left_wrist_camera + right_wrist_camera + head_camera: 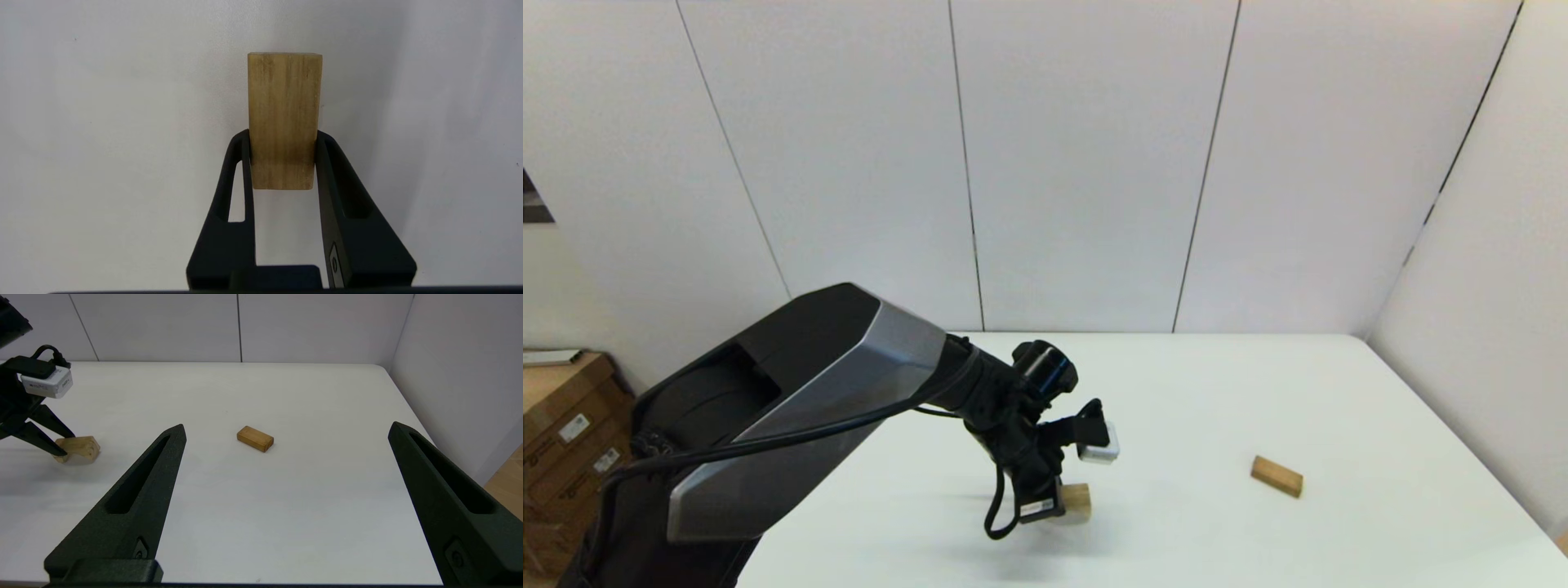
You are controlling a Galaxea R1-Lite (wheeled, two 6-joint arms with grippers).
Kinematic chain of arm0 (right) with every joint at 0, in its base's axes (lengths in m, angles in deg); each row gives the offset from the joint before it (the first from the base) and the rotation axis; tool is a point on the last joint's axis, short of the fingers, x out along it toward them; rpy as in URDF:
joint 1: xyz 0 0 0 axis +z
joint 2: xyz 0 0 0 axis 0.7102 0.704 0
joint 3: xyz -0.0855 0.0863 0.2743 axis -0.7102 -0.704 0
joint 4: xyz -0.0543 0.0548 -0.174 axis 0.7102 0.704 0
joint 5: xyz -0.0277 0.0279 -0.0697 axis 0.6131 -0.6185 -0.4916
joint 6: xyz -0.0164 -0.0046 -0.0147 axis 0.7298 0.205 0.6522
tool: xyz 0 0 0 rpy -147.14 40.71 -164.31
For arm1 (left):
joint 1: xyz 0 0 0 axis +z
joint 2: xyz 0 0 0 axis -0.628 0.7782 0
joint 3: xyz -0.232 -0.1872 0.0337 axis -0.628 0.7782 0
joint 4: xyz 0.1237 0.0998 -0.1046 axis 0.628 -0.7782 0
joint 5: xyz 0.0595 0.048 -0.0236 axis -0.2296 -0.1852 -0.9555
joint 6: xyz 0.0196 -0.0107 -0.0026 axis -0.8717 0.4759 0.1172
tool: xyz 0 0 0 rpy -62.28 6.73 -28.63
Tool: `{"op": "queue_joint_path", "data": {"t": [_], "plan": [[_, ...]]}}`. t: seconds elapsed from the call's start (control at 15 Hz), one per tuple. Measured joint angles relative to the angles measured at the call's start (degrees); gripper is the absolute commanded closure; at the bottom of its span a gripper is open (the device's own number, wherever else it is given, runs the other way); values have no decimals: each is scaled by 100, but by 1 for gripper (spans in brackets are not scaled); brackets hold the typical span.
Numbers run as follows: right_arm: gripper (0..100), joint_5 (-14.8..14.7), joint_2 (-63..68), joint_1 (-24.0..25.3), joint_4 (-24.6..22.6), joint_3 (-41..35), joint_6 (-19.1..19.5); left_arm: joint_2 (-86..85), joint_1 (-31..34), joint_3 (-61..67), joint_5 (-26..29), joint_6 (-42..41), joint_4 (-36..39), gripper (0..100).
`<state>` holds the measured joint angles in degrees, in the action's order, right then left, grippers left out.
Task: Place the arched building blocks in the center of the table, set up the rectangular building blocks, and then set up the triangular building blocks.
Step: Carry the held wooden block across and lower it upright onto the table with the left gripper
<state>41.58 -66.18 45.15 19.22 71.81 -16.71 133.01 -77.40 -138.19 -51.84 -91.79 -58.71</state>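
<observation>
The arched building block [1078, 500] is a chunky light-wood piece near the middle of the white table [1217, 384]. The right wrist view shows it resting there [78, 447], its curved hollow facing down. My left gripper [1063, 505] reaches down from the left and is shut on the block [282, 118], one finger pressed against each long side. The rectangular building block [1276, 476] lies flat to the right, well apart, and also shows in the right wrist view [255, 438]. My right gripper [286, 426] hangs open above the table's near right part, holding nothing. The triangular building block is out of view.
White wall panels close the table's far side and right side. Cardboard boxes [564, 416] stand on the floor beyond the table's left edge. The table's right edge [412, 412] runs close to the side wall.
</observation>
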Motion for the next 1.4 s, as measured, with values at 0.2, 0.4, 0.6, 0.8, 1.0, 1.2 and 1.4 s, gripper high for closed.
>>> {"op": "queue_joint_path", "data": {"t": [0.2, 0.4, 0.6, 0.8, 1.0, 1.2, 1.4], "plan": [[0, 0, 0, 0, 0, 2, 0, -1, 0, -26, 11, -107, -27, 100], [0, 2, 0, 0, -2, 2, 0, -1, -15, -34, 26, -118, -28, 100], [0, 0, 0, 0, 0, 2, 0, 20, -41, -98, 33, -102, -24, 100], [0, 2, 0, 0, 0, 2, 0, 72, -52, -113, 30, -107, -22, 100], [0, 0, 0, 0, 0, 2, 0, 115, -69, -146, 28, -107, -20, 100], [0, 0, 0, 0, -2, 2, 0, 126, -78, -150, 30, -105, -28, 0], [0, 0, 0, 0, 0, 2, 0, 126, -74, -158, 34, -100, -27, 0]]}}
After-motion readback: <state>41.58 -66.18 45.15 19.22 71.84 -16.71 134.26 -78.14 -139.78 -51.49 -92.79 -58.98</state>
